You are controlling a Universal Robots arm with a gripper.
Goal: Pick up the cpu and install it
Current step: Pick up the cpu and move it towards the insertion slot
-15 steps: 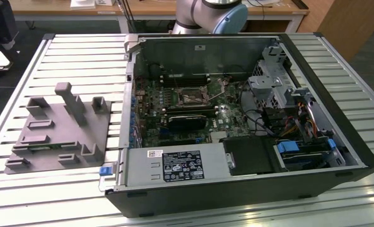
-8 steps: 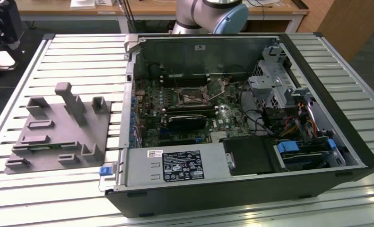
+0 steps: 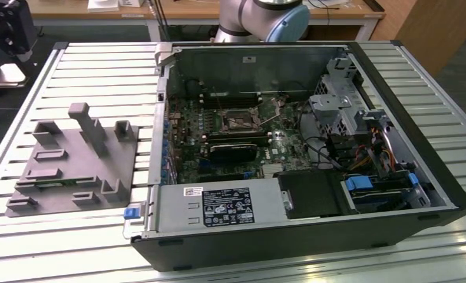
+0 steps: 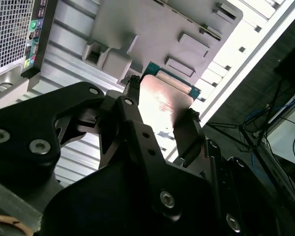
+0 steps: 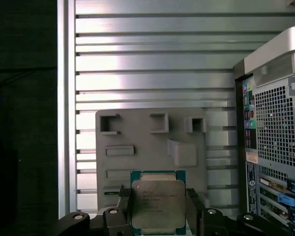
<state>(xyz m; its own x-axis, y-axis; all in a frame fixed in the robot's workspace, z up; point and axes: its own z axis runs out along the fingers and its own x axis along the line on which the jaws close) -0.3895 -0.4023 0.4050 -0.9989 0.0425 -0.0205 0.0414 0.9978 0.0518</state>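
Currently held: the cpu (image 5: 158,206), a flat square chip with a dull silver top and a thin green rim, sits between the fingers of the tool (image 4: 163,98).
Tool state: clamped on the cpu, with one finger (image 5: 124,211) against each of two opposite edges; the metal top is bare in both wrist views.
Cpu position: it hangs above the grey tray (image 5: 137,128), apart from it. The tray lies on the slatted table (image 5: 152,59) just beside the open computer case (image 3: 296,147).
Socket: the metal-framed socket (image 3: 241,121) sits on the green board (image 3: 217,159) inside the case, well apart from the tray; the chip is not yet in it.
Weight: judged very light, so little load on the fingers.
Stiffness: probably rigid; it should not bend under a modest squeeze.
Surface: the smooth metal top and thin edges give little purchase, so it could slip or tilt if the hold is slack.
Fragility: the underside is hidden, but its contacts are likely delicate, and a knock on a corner could do harm.
Where to hold: by two opposite edges, as here, keeping the chip level and the top and underside untouched.
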